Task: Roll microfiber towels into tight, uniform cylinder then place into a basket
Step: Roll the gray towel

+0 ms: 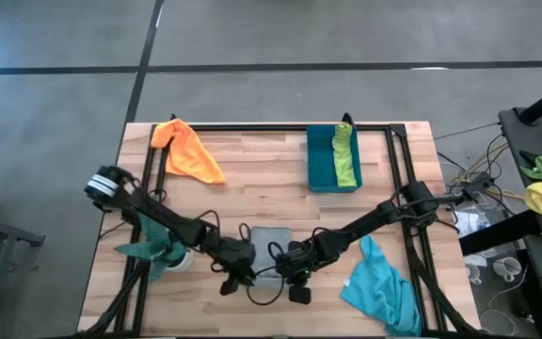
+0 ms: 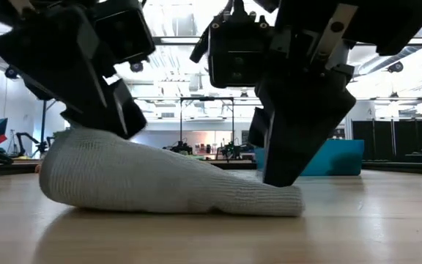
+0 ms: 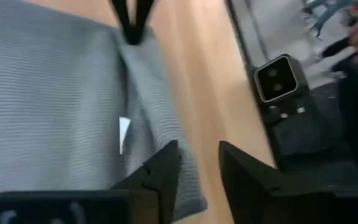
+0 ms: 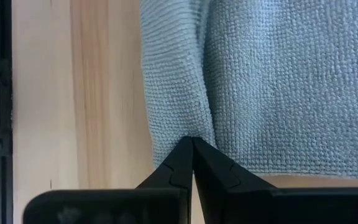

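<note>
A light wooden slatted table carries an orange microfiber cloth at its far left corner, a teal plastic basket at the far edge, a grey cloth by the near edge, and a turquoise cloth at the near right corner.

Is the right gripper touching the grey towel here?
Touching. In the right wrist view the right gripper has its jaws shut, tips pressed on the grey towel at its edge; the low view shows it planted on the cloth too.
</note>
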`<action>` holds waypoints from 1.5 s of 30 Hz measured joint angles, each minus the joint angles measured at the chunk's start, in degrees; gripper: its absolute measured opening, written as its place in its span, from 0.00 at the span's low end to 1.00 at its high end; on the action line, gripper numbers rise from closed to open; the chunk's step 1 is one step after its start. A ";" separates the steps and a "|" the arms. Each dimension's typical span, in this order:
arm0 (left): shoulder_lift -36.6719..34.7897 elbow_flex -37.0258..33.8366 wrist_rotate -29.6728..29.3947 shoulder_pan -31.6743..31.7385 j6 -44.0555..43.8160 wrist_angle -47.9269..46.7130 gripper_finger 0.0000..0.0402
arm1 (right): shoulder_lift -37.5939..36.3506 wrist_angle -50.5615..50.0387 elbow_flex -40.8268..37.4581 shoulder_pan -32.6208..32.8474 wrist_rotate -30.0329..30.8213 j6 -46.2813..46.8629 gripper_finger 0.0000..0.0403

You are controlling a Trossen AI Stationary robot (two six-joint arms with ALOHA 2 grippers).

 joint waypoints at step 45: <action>2.82 1.48 -3.82 -4.18 1.50 7.93 0.33 | -2.47 -8.47 3.06 1.36 3.74 -10.58 0.28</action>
